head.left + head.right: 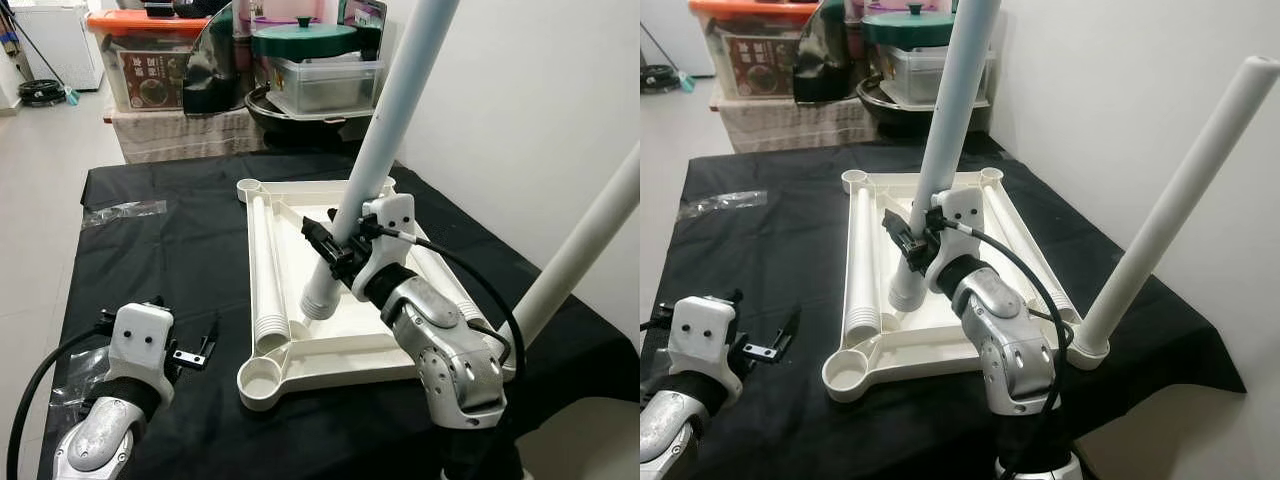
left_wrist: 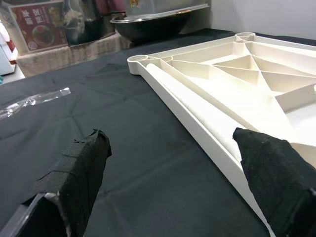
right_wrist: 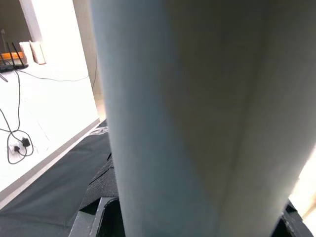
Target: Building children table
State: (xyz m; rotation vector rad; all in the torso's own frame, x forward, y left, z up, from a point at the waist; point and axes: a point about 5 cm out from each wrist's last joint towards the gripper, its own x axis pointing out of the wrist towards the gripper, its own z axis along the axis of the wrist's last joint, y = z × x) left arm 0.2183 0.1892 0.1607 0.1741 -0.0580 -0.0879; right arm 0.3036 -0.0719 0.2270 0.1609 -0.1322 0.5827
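A white plastic tabletop (image 1: 340, 362) lies upside down on a table covered in black cloth (image 1: 170, 260). My right gripper (image 1: 335, 245) is shut on a white leg tube (image 1: 400, 90). The tube is tilted, and its lower end hangs above the tabletop near the front left. In the right wrist view the tube (image 3: 187, 113) sits between the fingers. A second leg (image 1: 1180, 190) stands in the front right corner socket. A third leg (image 1: 265, 270) lies along the tabletop's left edge. The front left socket (image 1: 262, 385) holds nothing. My left gripper (image 1: 180, 325) is open low over the cloth, left of the tabletop (image 2: 222, 74).
A clear plastic bag (image 1: 125, 210) lies on the cloth at the far left. Storage boxes (image 1: 150, 60) and a black pot (image 1: 300, 110) crowd the space behind the table. A white wall (image 1: 520, 100) runs close along the right side. Floor (image 1: 50, 170) lies to the left.
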